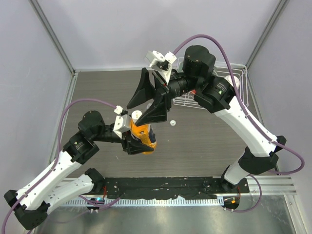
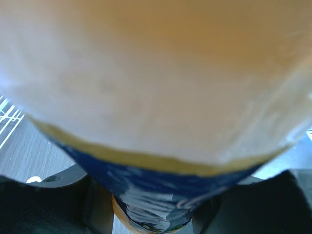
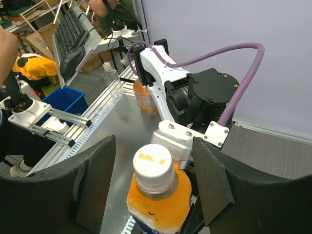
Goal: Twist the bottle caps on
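**Right claw** [image 1: 136, 115]: released. In your right wrist view its two black fingers [image 3: 92, 185] stand apart on either side of the bottle's top, and neither touches it.

**Cream cap** [image 3: 152, 165]: sits on the neck of the orange bottle, between those fingers, printed top facing up. You cannot tell from the pictures how far it is threaded on.

**Orange bottle** [image 1: 145, 134]: held off the table near the middle of your workspace, tilted, with the cap end toward the right claw. It has orange liquid above a dark blue label band.

**Left claw** [image 1: 138, 142]: clenched around the body of the orange bottle. The bottle fills almost all of your left wrist view.

**White cap** [image 1: 172, 123]: lies alone on the table [image 1: 204, 146], just to the right of the right claw and apart from the bottle.

**Wire basket** [image 1: 240, 80]: white, at the far right corner, partly under the right arm.
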Controlling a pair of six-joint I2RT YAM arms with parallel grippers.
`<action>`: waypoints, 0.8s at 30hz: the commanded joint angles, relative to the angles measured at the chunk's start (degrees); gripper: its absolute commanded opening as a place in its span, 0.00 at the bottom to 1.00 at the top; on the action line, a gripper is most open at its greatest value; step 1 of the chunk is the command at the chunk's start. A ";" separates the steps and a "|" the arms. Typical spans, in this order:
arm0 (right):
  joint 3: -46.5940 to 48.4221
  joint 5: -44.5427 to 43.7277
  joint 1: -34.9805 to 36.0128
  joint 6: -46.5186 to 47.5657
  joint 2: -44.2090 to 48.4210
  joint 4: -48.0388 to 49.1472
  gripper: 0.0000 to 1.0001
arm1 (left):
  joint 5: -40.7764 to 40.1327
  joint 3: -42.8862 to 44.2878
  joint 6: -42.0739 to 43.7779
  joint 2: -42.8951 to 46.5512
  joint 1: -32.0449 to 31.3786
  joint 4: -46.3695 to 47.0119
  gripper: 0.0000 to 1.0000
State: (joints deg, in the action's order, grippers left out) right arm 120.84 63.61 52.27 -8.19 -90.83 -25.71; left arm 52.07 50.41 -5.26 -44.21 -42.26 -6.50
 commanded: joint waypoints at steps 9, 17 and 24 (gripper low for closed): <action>-1.83 1.25 -0.15 -0.61 1.35 2.77 0.54 | -1.54 3.46 1.21 0.00 0.16 -0.27 0.00; -2.97 0.99 -0.24 -0.43 1.88 2.69 0.37 | -2.85 3.73 0.16 -0.27 0.16 -0.27 0.00; -6.58 -3.57 -0.33 1.58 2.85 -2.03 0.19 | -6.44 4.96 1.30 0.00 0.60 -0.70 0.00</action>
State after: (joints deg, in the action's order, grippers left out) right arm 115.87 63.86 52.01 -8.10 -89.58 -23.49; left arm 49.23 51.55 -4.49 -44.51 -42.19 -8.86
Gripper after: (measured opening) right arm 0.398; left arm 0.537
